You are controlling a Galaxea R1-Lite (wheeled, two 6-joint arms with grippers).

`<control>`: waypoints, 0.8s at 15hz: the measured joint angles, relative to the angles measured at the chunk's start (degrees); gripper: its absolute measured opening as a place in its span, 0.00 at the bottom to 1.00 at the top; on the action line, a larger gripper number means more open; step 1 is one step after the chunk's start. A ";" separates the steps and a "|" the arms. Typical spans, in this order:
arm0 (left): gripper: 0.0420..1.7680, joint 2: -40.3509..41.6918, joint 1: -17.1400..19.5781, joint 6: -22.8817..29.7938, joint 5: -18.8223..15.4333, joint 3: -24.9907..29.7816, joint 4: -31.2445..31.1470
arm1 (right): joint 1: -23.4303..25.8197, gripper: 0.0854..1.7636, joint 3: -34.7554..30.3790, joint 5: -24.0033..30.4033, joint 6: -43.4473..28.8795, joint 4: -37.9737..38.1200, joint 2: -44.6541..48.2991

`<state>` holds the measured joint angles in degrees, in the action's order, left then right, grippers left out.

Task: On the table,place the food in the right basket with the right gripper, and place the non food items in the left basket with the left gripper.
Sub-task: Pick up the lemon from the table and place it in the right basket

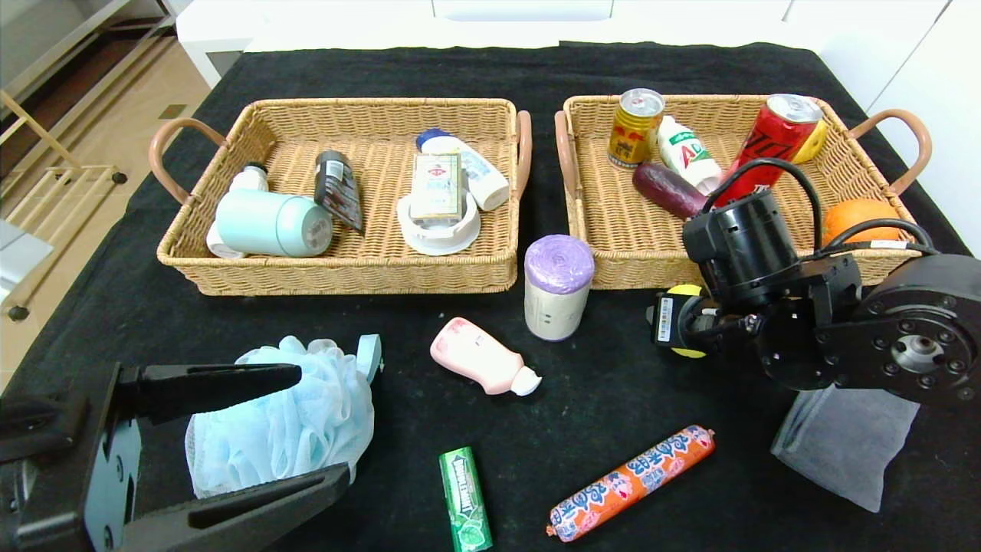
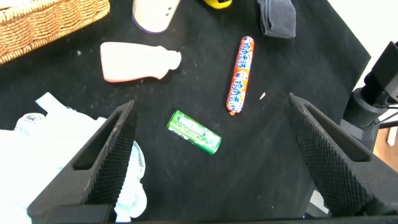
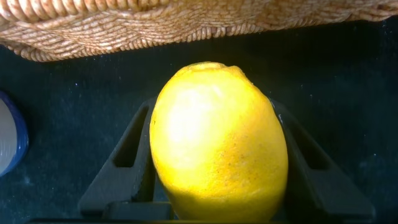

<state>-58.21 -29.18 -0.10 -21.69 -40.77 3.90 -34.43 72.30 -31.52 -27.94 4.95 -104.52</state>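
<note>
My right gripper (image 1: pixel 678 322) hangs low over the table (image 1: pixel 613 383) just in front of the right basket (image 1: pixel 636 268), shut on the yellow lemon (image 3: pixel 217 143), which fills the space between both fingers. My left gripper (image 1: pixel 322 425) stands open at the near left, one finger above the light-blue bath pouf (image 1: pixel 283 422) without squeezing it. On the cloth lie the pink bottle (image 1: pixel 479 356), the upright purple-topped bag roll (image 1: pixel 558 287), the green gum pack (image 2: pixel 194 131), the orange sausage (image 2: pixel 240 74) and the grey towel (image 1: pixel 843 445).
The left basket (image 1: pixel 337 276) holds a mint flask (image 1: pixel 272 222) and several small packages. The right basket holds cans, a white bottle, an eggplant (image 1: pixel 668 190) and an orange (image 1: pixel 858 218). My right arm covers part of the towel and the basket's near corner.
</note>
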 joint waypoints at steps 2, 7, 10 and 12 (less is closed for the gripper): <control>0.97 0.00 0.00 0.00 0.00 0.00 0.00 | 0.00 0.61 -0.01 -0.04 -0.02 -0.02 -0.20; 0.97 -0.02 0.00 -0.09 0.00 0.17 0.09 | 0.00 0.61 -0.06 -0.02 0.02 0.04 -0.44; 0.97 0.00 0.00 -0.17 0.00 0.37 0.09 | -0.16 0.61 -0.06 -0.39 0.09 0.04 -0.30; 0.97 -0.02 0.00 -0.20 0.00 0.37 0.12 | -0.46 0.61 0.00 -1.11 0.20 0.22 0.11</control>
<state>-58.23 -29.18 -0.29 -21.69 -40.40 4.02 -34.89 72.30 -32.63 -27.75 5.17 -104.41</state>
